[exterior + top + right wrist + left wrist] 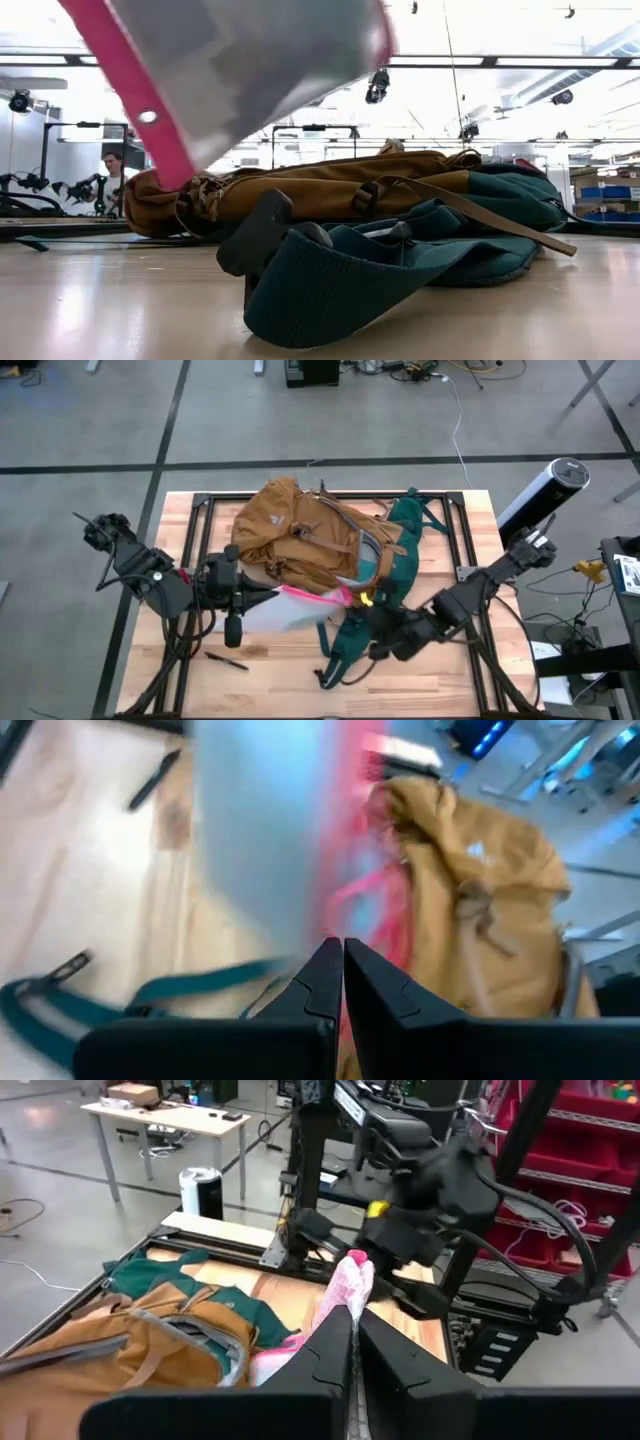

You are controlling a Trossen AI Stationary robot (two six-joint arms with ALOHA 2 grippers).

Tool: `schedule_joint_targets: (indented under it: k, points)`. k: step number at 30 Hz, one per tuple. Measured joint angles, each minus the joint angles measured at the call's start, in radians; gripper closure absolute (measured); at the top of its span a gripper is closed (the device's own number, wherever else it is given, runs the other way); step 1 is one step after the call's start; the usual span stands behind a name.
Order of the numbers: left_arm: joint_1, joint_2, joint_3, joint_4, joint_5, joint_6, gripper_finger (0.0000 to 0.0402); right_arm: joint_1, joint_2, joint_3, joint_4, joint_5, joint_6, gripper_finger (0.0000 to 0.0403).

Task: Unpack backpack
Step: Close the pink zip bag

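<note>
- The backpack [300,540] is laid flat on the wooden bench [270,660], near the far edge. All other places are told from the backpack.
- Its tan body is turned up, and its dark green back panel and straps [400,560] are spread out on the right side and toward the near edge.
- A clear pouch with a pink edge [295,605] is held up in the air just in front of the backpack's open mouth, on the near side.
- The left pincer [255,600] is placed at the near-left side of the backpack. Its fingers are pressed shut on the left end of the pouch.
- The right pincer [365,610] is placed at the near-right side of the backpack, above the green straps. Its fingers are pressed shut on nothing, near the pink end of the pouch.
- In the left wrist view, the pink edge [350,1285] is seen pinched between the two dark fingers [330,1350].
- A black pen [227,660] is laid on the bench, in front of the backpack and well apart from it, toward the near-left corner.
- In the low view, a person [113,175] is seen far behind the backpack, in the room.
</note>
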Motion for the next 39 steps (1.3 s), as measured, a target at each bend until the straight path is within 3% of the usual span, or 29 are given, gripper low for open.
schedule_joint_targets:
  k: [4, 8, 10, 15, 18, 23, 30, 35, 39]
  points:
    - [-0.004, 0.02, 0.0, -0.001, 0.009, -0.004, 0.0401, -0.045, 0.0, -0.001, 0.087, -0.027, -0.079, 0.0403]
    - [-0.005, 0.042, 0.0, 0.002, 0.011, -0.005, 0.0401, -0.065, 0.021, -0.012, 0.266, -0.329, -0.128, 0.0403]
    - [-0.005, 0.048, 0.0, 0.0, 0.015, -0.006, 0.0401, -0.065, 0.038, -0.013, 0.289, -0.406, -0.134, 0.0403]
    - [-0.005, 0.046, 0.0, 0.01, 0.008, -0.024, 0.0401, -0.046, 0.012, -0.014, 0.091, -0.248, -0.05, 0.0403]
    - [-0.005, 0.046, 0.0, 0.008, 0.007, -0.028, 0.0401, -0.031, -0.015, -0.014, -0.007, -0.229, 0.011, 0.0403]
    - [-0.004, 0.045, 0.0, 0.014, 0.006, -0.017, 0.0401, 0.002, -0.021, -0.035, -0.011, -0.247, 0.007, 0.0403]
    - [-0.004, 0.042, 0.0, 0.022, 0.006, -0.004, 0.0402, -0.009, -0.022, -0.07, -0.053, -0.136, 0.003, 0.0403]
    - [-0.004, 0.042, 0.0, 0.024, 0.007, -0.012, 0.0402, -0.006, -0.06, -0.079, -0.11, -0.177, 0.026, 0.0394]
    - [-0.005, 0.042, 0.0, 0.029, 0.006, -0.02, 0.0401, -0.006, -0.065, -0.125, -0.037, -0.288, -0.002, 0.0339]
